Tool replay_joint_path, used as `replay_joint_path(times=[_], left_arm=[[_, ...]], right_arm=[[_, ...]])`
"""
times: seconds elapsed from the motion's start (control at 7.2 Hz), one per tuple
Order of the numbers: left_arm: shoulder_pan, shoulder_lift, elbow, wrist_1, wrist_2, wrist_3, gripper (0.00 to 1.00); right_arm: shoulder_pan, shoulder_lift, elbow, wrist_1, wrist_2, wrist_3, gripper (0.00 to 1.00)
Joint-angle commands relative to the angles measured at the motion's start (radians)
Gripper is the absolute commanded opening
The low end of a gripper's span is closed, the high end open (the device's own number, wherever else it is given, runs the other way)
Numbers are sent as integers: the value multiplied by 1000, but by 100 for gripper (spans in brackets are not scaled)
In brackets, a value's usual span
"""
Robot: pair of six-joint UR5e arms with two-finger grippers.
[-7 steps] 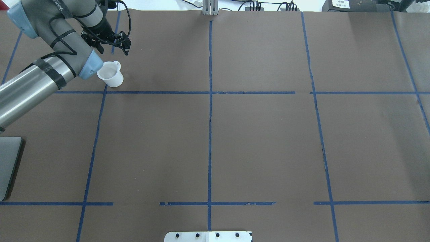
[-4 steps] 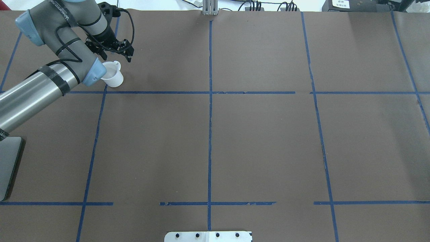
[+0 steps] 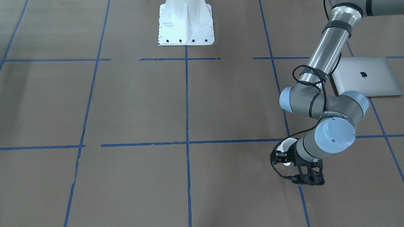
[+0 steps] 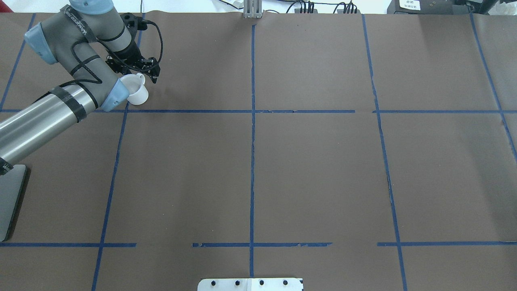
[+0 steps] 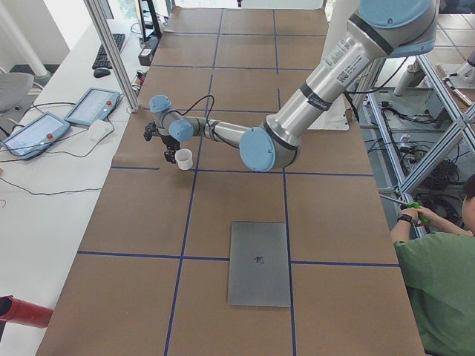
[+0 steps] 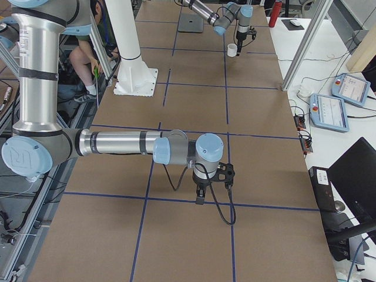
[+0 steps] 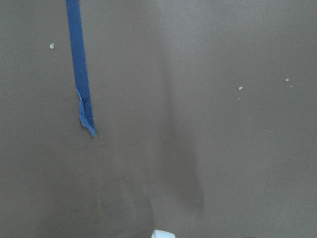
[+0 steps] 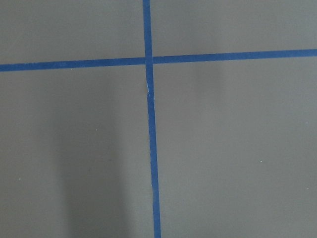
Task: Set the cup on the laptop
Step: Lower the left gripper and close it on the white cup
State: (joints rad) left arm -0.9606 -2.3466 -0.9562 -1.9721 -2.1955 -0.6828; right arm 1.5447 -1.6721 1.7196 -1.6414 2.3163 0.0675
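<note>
The white cup stands upright on the bench, mouth up. Its loop handle is on the side away from the robot. It sits in the far-left square of the overhead view, just beyond a crossing of the blue tape lines. In the front-facing view only slivers of the cup show past the wrist.

The left gripper points down over the cup's handle side. Its jaws are spread apart, one finger on either side of the handle, and no view shows whether either finger touches the cup. The left wrist camera catches only a white sliver of the cup at its bottom edge.

The silver-grey laptop lies flat and shut on the bench, apple logo up, well apart from the cup and nearer the robot. In the left-end view it lies across a tape line.

The right gripper hangs over a tape crossing at the bench's other end. It shows only in the right-end view, so I cannot tell how its jaws stand.

The robot's white pedestal stands at the bench's edge, and an operator in a green shirt sits beside it.
</note>
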Motion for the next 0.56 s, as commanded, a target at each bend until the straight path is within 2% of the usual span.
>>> replay_joint_path(times=[0.0,0.42], left_arm=[[-1,-2,5,-7,0,0,0],[-67,-4,-27,8,-7,-1,0]], right_arm=[[0,0,0,0,0,0,100],[0,0,0,0,0,0,100]])
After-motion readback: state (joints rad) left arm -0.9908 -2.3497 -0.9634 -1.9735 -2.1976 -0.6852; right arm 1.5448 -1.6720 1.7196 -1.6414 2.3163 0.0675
